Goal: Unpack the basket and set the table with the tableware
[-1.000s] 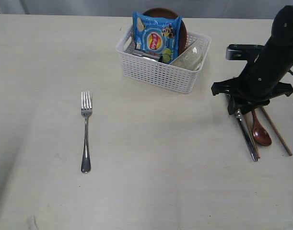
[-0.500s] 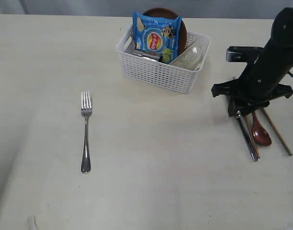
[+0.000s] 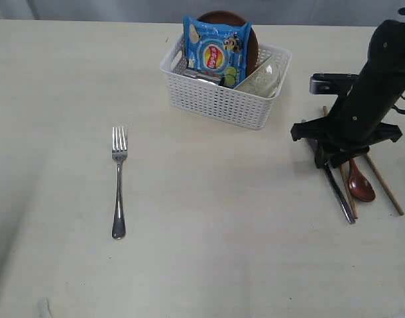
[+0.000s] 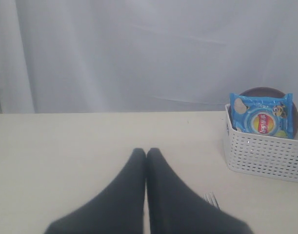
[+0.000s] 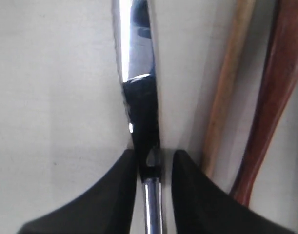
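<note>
Exterior view: right pincer point(image 3: 325, 158) has shifted left, knife point(image 3: 341, 195) seemingly swung along.

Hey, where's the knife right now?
In the exterior view the knife lies on the table at far right, right of the basket, beside a chopstick and the wooden spoon, with the right gripper straddling it.

The right arm point(image 3: 381, 73) is leaned in from the right edge of the exterior view, and its wrist is bent so that the right gripper point(image 3: 329, 158) is pointed steeply downward and set low. Its dark fingers point(image 5: 124, 195) are held a little apart, with a narrow gap left between them. The left gripper point(image 4: 146, 152) is held roughly level, its two fingers pressed together along their inner edges.
</note>
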Available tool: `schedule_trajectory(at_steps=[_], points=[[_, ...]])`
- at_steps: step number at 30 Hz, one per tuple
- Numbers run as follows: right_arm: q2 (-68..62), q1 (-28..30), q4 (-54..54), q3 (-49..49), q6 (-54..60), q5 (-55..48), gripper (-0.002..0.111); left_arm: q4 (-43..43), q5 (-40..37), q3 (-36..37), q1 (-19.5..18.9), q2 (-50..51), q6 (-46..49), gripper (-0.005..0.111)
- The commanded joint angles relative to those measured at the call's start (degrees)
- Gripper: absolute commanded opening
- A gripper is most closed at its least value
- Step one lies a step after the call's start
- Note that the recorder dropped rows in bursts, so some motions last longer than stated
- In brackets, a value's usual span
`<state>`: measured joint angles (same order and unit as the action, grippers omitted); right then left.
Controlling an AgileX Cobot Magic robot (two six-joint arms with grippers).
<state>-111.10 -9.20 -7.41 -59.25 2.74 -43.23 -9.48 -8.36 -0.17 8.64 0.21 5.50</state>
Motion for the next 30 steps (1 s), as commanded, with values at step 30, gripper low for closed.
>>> schedule_trajectory(at_steps=[30], points=[[9.8, -11.8, -1.3, 0.1, -0.1, -3.3, -0.001, 0.2, 0.4, 0.2, 0.1, -0.2, 0.1, 0.000]])
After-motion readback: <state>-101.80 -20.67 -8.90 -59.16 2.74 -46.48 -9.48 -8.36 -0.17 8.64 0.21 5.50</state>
